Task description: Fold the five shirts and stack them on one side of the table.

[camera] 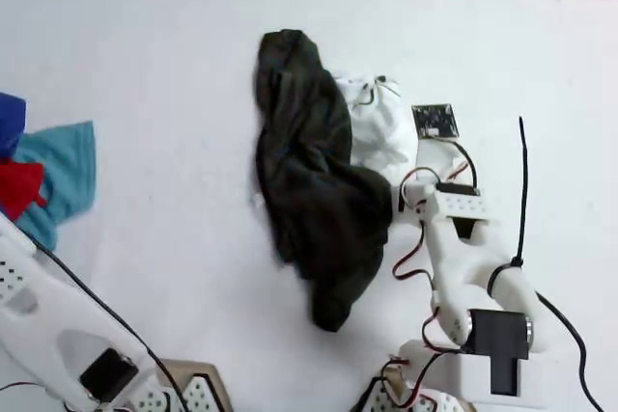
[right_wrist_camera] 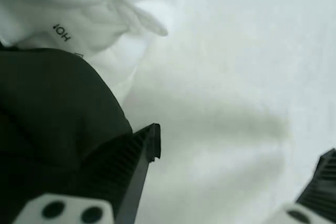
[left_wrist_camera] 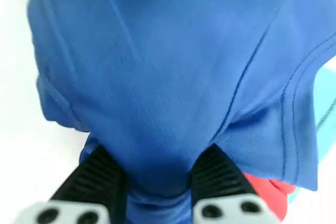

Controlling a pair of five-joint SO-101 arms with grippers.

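Observation:
A crumpled black shirt (camera: pixel 314 190) lies mid-table, partly over a white shirt (camera: pixel 379 123). My right gripper (camera: pixel 404 205) sits at the black shirt's right edge. In the right wrist view it (right_wrist_camera: pixel 239 148) is open over bare table, with the black shirt (right_wrist_camera: pixel 47 108) against one finger (right_wrist_camera: pixel 131 166) and the white shirt (right_wrist_camera: pixel 79 3) beyond. At the left edge lie a blue shirt (camera: pixel 8 121), a red shirt (camera: pixel 19 185) and a teal shirt (camera: pixel 63 176). My left gripper (left_wrist_camera: pixel 157 182) is shut on a fold of the blue shirt (left_wrist_camera: pixel 168 66).
A small black circuit board (camera: pixel 435 121) with a cable lies right of the white shirt. The left arm (camera: pixel 43 320) crosses the lower left corner. Bare white table (camera: pixel 164 65) spreads between the two shirt piles and along the far side.

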